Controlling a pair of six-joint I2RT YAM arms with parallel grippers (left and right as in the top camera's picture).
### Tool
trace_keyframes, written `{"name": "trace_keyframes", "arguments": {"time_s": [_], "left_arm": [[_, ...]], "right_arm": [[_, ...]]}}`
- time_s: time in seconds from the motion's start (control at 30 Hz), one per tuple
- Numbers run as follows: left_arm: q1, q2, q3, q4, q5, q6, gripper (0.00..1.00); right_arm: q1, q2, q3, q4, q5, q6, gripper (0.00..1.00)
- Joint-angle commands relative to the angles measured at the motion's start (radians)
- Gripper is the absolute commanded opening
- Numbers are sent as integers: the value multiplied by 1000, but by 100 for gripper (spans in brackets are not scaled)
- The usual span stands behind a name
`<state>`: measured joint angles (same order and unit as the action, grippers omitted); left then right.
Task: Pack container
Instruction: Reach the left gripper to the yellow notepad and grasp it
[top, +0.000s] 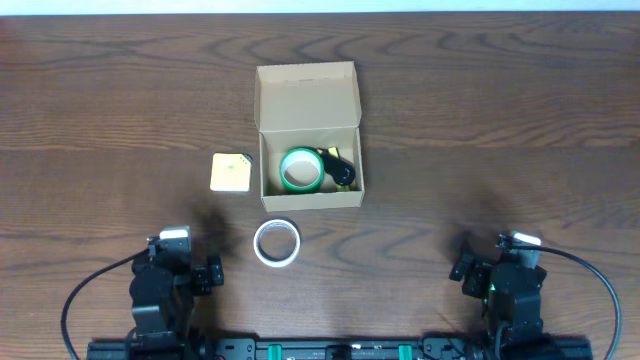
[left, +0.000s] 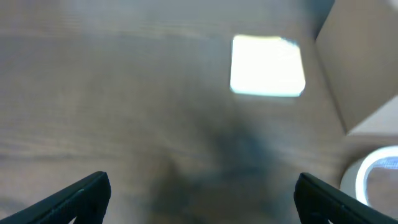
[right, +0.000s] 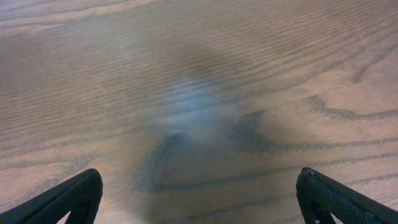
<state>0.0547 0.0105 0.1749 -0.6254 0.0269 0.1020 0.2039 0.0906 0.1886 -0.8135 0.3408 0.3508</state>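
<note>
Nearest, the left tool (left: 199, 196) and right tool (right: 199, 196) sit at the worktop (top: 480, 120) edge, fingers spread wide, empty. Farther on lies a white tape roll (top: 258, 244), then a yellow pad (top: 231, 172) beside the open cardboard box (top: 305, 95), which holds a green tape roll (top: 284, 168).
</note>
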Motion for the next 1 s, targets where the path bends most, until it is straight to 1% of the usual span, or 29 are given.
{"name": "trace_keyframes", "arguments": {"time_s": [0.0, 0.07, 0.23, 0.47, 0.53, 0.77, 0.87, 0.97], "left_arm": [[-6, 23, 56, 31, 25, -17, 95], [-6, 86, 138, 55, 25, -20, 96], [-6, 299, 330, 58, 26, -21, 96], [-6, 677, 580, 58, 26, -172, 95], [-6, 769, 639, 57, 28, -193, 95], [-6, 1126, 881, 54, 124, -192, 95], [-6, 1234, 927, 55, 136, -193, 95], [-6, 1301, 937, 55, 151, -193, 95]], "right_arm": [[-9, -7, -9, 0, 10, -15, 99], [-9, -7, -9, 0, 10, -15, 99], [-9, -7, -9, 0, 10, -15, 99], [-9, -7, -9, 0, 10, -15, 99], [-9, -7, -9, 0, 10, -15, 99], [-9, -7, -9, 0, 10, -15, 99], [-9, -7, -9, 1, 10, -15, 99], [-9, -7, -9, 1, 10, -15, 99]]}}
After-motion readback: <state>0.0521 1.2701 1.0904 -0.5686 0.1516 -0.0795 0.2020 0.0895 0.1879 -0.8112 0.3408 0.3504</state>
